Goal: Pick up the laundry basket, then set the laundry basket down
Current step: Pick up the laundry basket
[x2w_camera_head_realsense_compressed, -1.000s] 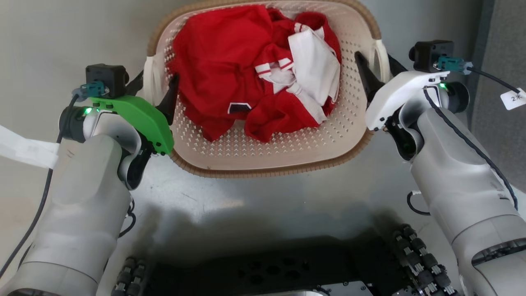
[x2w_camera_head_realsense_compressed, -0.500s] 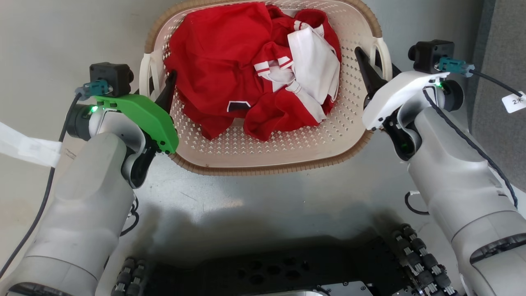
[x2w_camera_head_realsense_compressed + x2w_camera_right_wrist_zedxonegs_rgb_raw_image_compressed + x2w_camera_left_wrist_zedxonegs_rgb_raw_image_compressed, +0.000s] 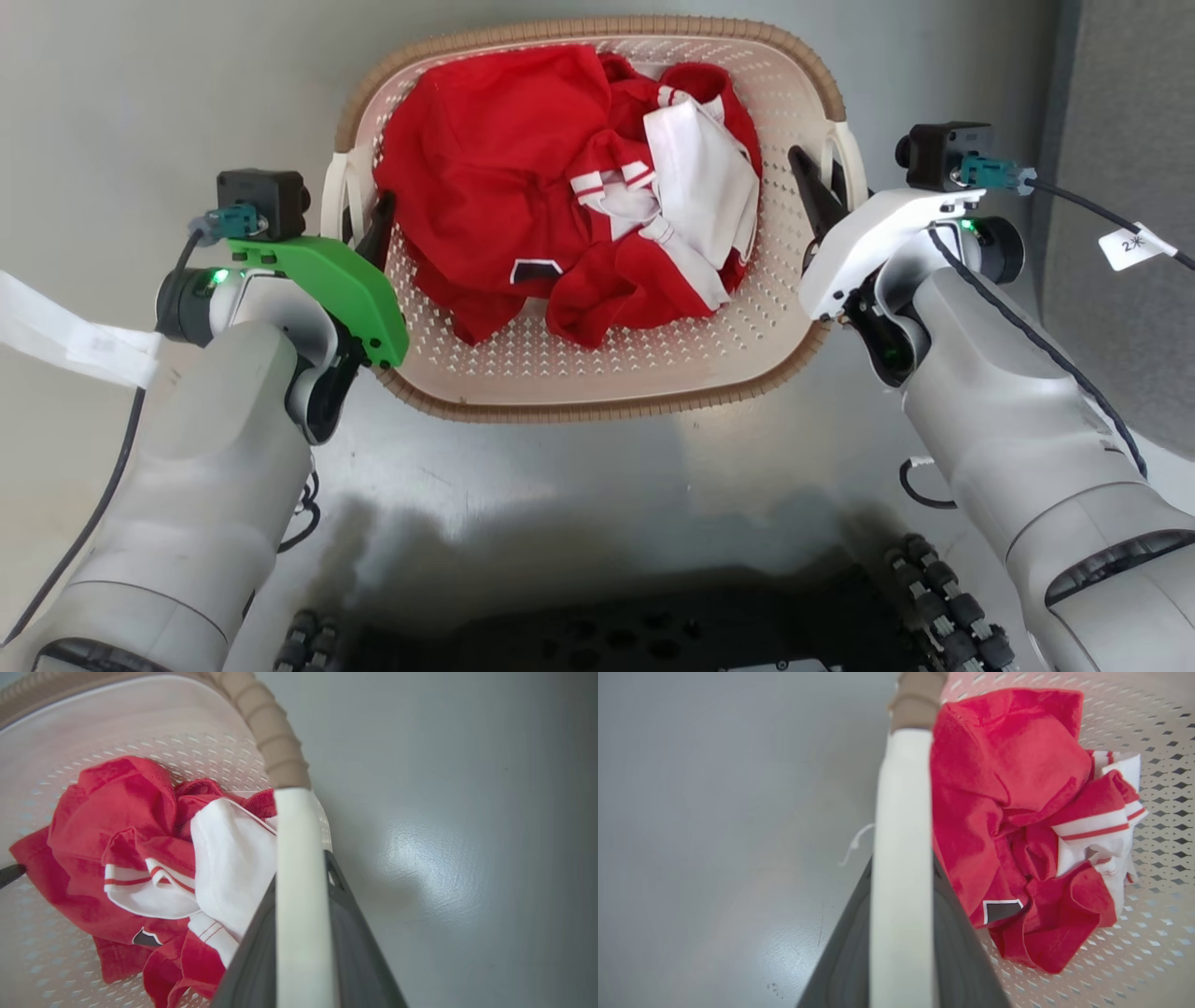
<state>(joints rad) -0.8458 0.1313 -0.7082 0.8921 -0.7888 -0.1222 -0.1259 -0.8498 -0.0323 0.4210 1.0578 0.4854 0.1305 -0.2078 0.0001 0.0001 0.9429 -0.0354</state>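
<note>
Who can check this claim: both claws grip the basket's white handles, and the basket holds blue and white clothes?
Wrong in one respect: the clothes are red and white, not blue and white, as the head view shows. The left claw and right claw do grip the white handles of the basket.

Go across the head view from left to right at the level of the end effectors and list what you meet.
White paper strip → left end effector → red garment → white garment → right end effector → white cable tag.
</note>
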